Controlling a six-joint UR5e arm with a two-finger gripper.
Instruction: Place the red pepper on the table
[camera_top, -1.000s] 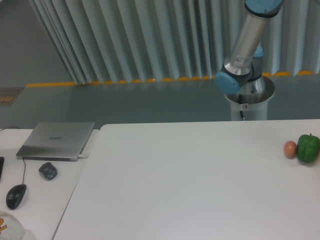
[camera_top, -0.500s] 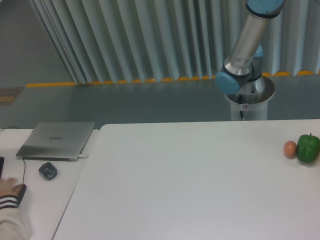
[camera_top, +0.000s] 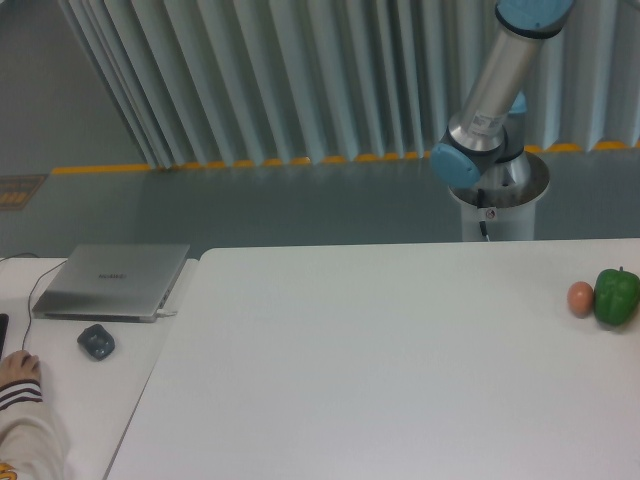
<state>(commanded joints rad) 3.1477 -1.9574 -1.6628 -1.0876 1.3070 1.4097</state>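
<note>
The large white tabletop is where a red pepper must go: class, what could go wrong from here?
1. Neither red pepper nor gripper is in view, so the drop point is unknown; it might land on the small brownish egg or the green bell pepper.
2. A person's hand rests on the side desk.

Green pepper (camera_top: 616, 296) (beside egg (camera_top: 580, 298)) on table (camera_top: 380, 370)

From its round white base, the arm (camera_top: 492, 110) rises behind the far edge of the desk (camera_top: 400, 370), its silver link slanting up and to the right from a blue-capped joint and out of sight, tool unseen.
</note>
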